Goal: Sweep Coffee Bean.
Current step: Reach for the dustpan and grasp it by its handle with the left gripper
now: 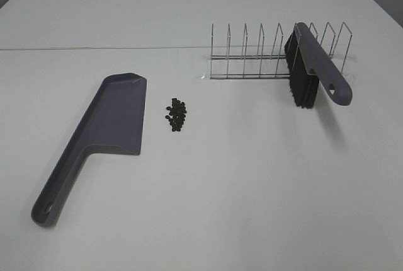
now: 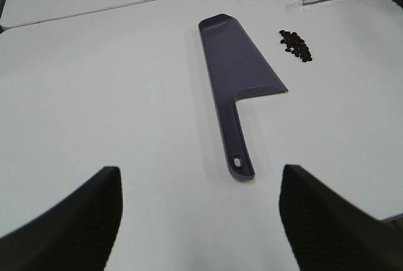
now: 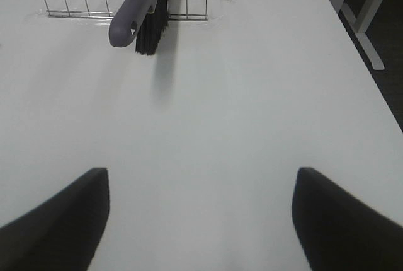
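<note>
The coffee beans [image 1: 177, 114] lay on the tabletop [image 1: 252, 189] at 3 o'clock of the dustpan [image 1: 110, 120], whose handle ran toward 7 o'clock, nearest the left hand [image 2: 198, 183], spread empty. The right hand [image 3: 200, 183], likewise released, faced the brush [image 1: 312, 69].

A white counter [image 1: 252, 189], with a seam [image 1: 94, 48] across its far part, fills the scene. Dark floor [image 3: 395, 85] and a white leg [image 3: 370, 3] lie beyond its right edge.

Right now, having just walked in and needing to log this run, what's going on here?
Nothing is being handled yet. The left hand and right hand are open and empty above the table. The grey dustpan lies flat beside the coffee beans, which sit in a loose cluster. The brush leans in the wire rack, untouched.
</note>
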Controlling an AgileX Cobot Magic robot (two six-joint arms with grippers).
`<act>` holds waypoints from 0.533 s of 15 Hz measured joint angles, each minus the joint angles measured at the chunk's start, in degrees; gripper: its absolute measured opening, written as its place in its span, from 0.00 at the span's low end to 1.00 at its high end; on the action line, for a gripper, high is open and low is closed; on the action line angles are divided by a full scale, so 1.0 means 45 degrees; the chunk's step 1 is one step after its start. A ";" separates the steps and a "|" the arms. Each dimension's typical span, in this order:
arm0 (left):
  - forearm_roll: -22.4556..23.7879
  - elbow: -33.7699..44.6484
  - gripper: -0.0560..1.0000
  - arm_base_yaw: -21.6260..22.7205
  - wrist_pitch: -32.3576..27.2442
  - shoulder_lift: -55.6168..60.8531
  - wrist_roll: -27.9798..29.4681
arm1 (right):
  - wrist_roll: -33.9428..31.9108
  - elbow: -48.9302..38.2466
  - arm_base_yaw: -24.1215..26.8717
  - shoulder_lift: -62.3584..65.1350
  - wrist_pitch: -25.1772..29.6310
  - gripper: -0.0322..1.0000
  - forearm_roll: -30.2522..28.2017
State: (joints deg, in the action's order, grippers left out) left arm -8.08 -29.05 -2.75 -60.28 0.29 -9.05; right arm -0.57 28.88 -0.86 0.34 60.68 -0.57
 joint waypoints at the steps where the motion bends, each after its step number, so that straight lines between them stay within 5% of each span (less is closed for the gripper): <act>1: 0.0000 0.0000 0.69 0.0000 0.0000 0.0000 0.0000 | 0.0000 0.0000 0.0000 0.0000 0.0000 0.76 0.0000; 8: 0.0000 0.0000 0.69 0.0000 0.0000 0.0000 0.0000 | 0.0000 0.0000 0.0000 0.0000 0.0000 0.76 0.0000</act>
State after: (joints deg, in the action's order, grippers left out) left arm -8.08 -29.05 -2.75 -60.28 0.29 -9.05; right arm -0.57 28.88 -0.86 0.34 60.68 -0.57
